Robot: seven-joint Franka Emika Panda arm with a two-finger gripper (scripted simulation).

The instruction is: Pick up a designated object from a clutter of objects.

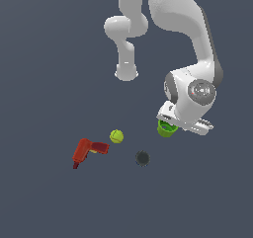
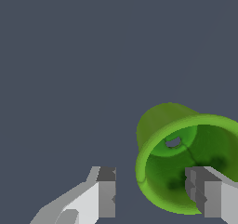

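The designated object, a small bright green cup (image 1: 167, 129), sits at the exterior view's right of the clutter, just under the white hand (image 1: 184, 114). Up close in the wrist view the cup (image 2: 186, 158) looks tilted, its hollow inside showing. My gripper (image 2: 151, 193) is open and straddles the cup's wall. One finger (image 2: 207, 195) is inside the cup's mouth. The other finger (image 2: 106, 190) is outside it, with a gap to the rim. The fingertips are hidden behind the hand in the exterior view.
A yellow-green ball (image 1: 116, 136) lies beside a red power drill (image 1: 89, 150) on the exterior view's left. A dark grey round object (image 1: 143, 158) rests on the floor near the cup. The arm's white base (image 1: 126, 73) stands behind them.
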